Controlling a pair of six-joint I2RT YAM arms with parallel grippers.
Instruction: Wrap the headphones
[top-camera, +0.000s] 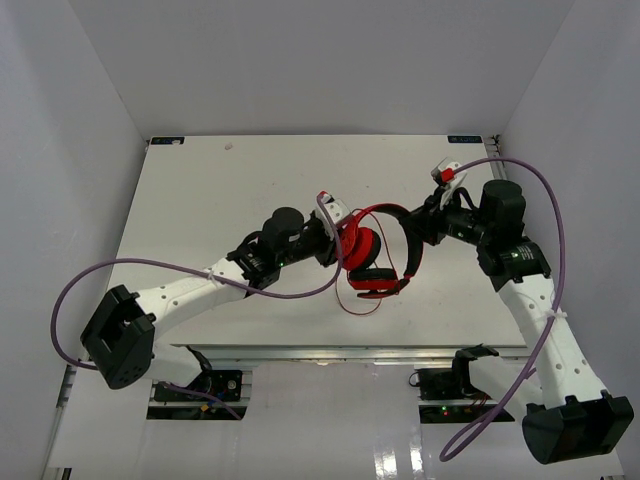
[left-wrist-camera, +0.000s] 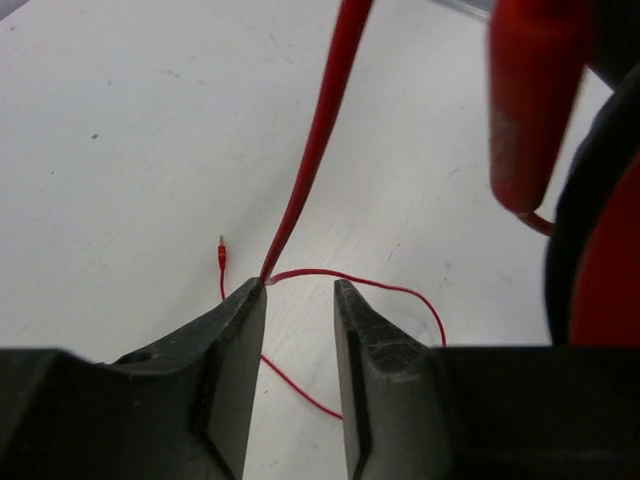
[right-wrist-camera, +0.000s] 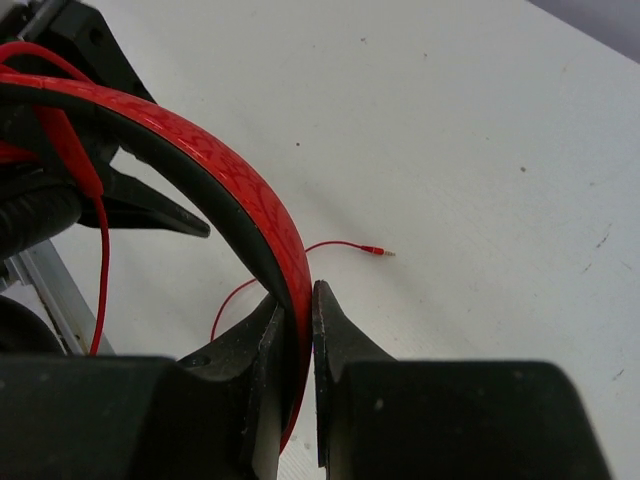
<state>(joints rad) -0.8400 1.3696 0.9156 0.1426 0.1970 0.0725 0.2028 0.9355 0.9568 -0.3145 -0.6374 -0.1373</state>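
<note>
The right gripper (right-wrist-camera: 300, 297) is pressed together on the headband (right-wrist-camera: 225, 170) of the headphones (top-camera: 372, 262). Its two dark fingers pinch the glossy red band from both sides, with only the band between them. From there the band arcs up and away to the left in the right wrist view, its black inner lining just showing beneath the red.

The left gripper (left-wrist-camera: 300, 290) is spread, with a clear gap between its fingertips and nothing clamped. The red cable (left-wrist-camera: 320, 130) touches the tip of one finger and rises steeply from there out of the top of the left wrist view. The other finger is clear of the cable. Just beside this gripper, red and black parts of the headphones fill the right edge of that view, blurred by closeness.

The headphones sit over the middle of the table (top-camera: 250, 180), between the two grippers, with the two red earcups close together on the left arm's side. Whether the lower earcup rests on the table cannot be told. A thin loop of cable lies on the surface below them, ending in a small plug (left-wrist-camera: 221, 256) that lies loose.

Small blue labels (top-camera: 165, 141) at the table's far corners are too small to read.
</note>
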